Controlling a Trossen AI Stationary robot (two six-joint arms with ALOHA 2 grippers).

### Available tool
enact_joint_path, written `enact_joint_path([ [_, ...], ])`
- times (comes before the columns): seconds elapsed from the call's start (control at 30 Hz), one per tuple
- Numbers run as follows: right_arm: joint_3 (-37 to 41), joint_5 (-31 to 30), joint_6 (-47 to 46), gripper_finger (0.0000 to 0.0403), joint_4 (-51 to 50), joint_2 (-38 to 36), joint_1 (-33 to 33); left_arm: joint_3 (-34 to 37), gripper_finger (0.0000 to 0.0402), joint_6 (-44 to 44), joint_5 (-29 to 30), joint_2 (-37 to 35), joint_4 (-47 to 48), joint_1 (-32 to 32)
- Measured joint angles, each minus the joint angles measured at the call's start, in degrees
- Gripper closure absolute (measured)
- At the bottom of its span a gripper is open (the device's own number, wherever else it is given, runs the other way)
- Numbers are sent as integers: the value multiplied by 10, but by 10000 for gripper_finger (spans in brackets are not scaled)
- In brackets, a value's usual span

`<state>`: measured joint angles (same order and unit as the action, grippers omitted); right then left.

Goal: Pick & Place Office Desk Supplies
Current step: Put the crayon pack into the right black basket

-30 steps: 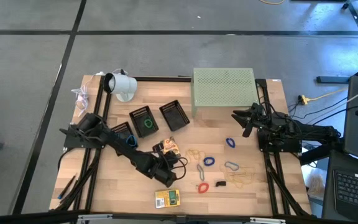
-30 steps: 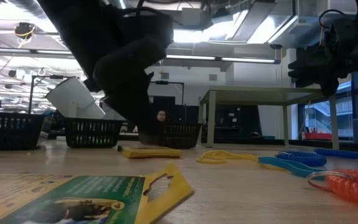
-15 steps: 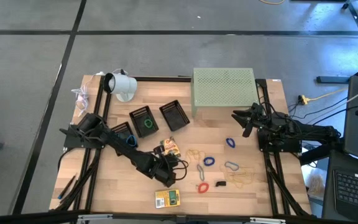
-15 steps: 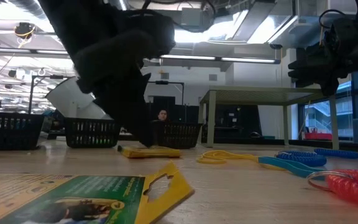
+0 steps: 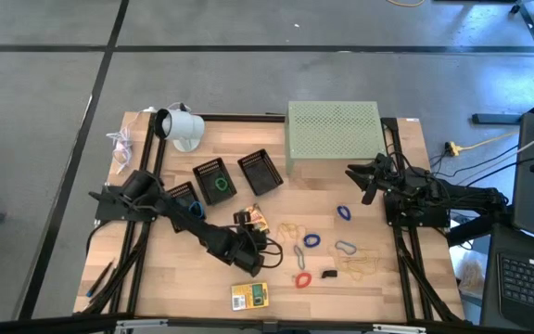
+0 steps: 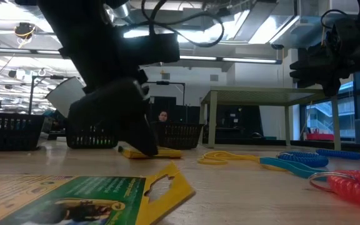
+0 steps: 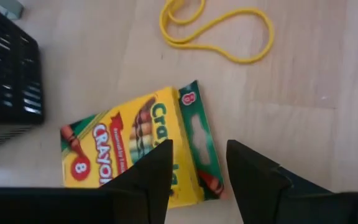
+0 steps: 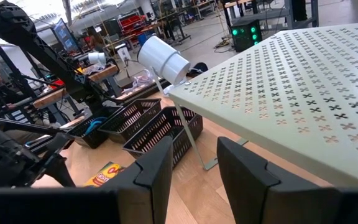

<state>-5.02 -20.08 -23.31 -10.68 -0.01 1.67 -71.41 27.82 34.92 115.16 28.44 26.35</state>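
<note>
One crayon packet (image 7: 140,154) is lying flat on the tabletop (image 5: 406,288) just beside the black baskets (image 5: 214,178), directly beneath the left pincer (image 7: 197,163), whose parted fingers are evidently positioning to descend, close and lift, while the right pincer (image 8: 189,163) is waiting, part-open and empty, beside the perforated stand (image 8: 303,93).

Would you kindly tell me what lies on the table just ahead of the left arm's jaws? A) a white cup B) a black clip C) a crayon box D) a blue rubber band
C: the left wrist view shows a yellow crayon box flat on the table, with the open left gripper over it.
</note>
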Motion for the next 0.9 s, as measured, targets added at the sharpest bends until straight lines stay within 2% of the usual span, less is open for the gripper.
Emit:
enact_joint_path([
  [0.2,0,0,0,272,0,0,0,0,263,-50,17,1,9,6],
  [0.6,0,0,0,272,0,0,0,0,234,-16,-14,1,9,6],
  [0.9,0,0,0,272,0,0,0,-2,231,-34,23,26,14,8],
])
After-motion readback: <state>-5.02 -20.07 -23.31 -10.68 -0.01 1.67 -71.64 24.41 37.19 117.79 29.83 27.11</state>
